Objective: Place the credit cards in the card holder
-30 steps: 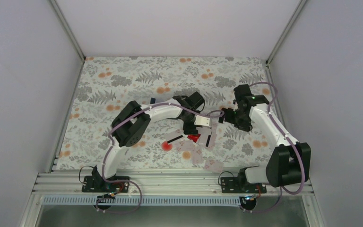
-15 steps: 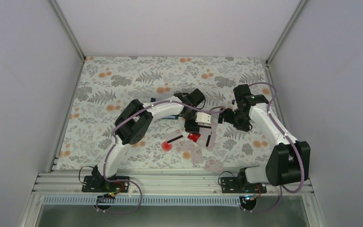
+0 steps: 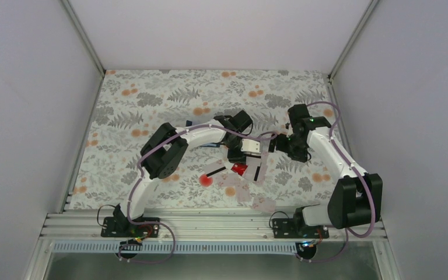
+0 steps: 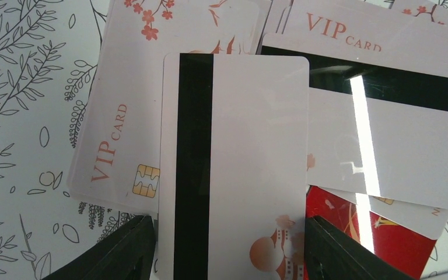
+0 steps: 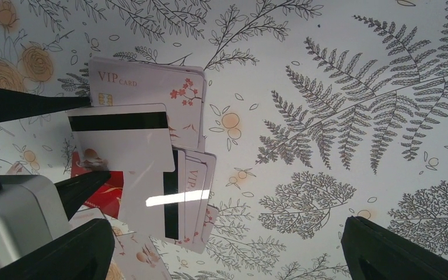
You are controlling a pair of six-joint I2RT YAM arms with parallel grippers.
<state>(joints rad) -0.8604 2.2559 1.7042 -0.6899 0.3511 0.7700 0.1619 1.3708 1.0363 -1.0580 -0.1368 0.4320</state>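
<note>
Toward the tabletop's (image 3: 151, 93) near edge, left jaws loosely straddle one black-striped credit card (image 4: 251, 163) across its width, apparently to pinch it; right jaws gape wide nearby.

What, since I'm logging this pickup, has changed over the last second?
The left gripper edged right, narrowing its jaws around the stripe-side card without clearly gripping it. The right gripper, wide open, and the other cards stayed put.

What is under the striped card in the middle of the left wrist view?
A VIP card at its left, another striped card and a red card at its right. Their overlapped parts are hidden.
</note>
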